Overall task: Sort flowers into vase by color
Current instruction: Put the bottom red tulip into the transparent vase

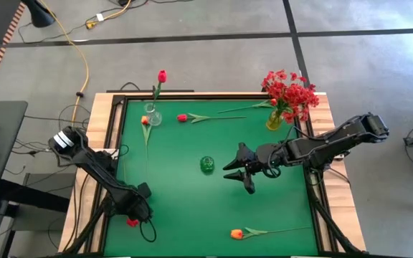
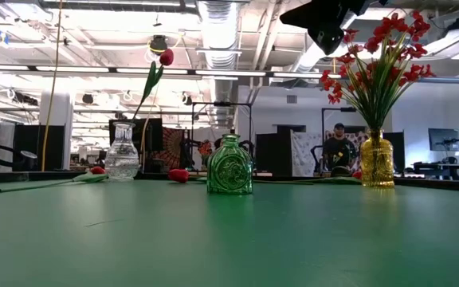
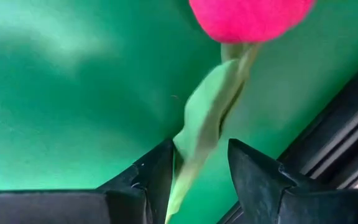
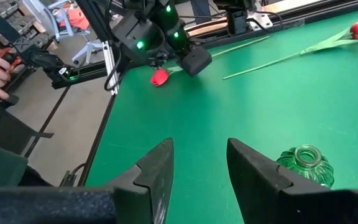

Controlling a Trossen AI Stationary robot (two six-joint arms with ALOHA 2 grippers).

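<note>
Left claw (image 1: 136,218): I had it low at the near left corner of the worktop (image 1: 192,208), its fingers (image 3: 157,177) part open around the green stem of a red-pink tulip (image 3: 248,17); the bloom lay just ahead of the tips on the green surface.
Right claw (image 1: 236,172): I held it above the middle of the worktop, released, fingers (image 4: 160,171) spread with nothing between them, just right of the green glass bottle (image 1: 206,164).
Green glass bottle: upright at centre, with no flowers in it.
Clear vase (image 1: 152,115): far left of the worktop, carrying one upright red tulip (image 1: 162,76).
Yellow vase (image 1: 274,119): far right, filled with sprays of small red blossoms (image 1: 290,92).
Loose red tulip (image 1: 182,117): I saw it lying flat beside the clear vase, stem pointing right.
Loose orange tulip, far (image 1: 145,121): lying left of the clear vase, stem running toward the near edge.
Loose orange tulip, near (image 1: 236,233): lying by the near edge, stem pointing right.
Another loose red tulip: lying flat just left of the yellow vase.
Room beyond: a person (image 2: 339,150) stood well behind the worktop.
</note>
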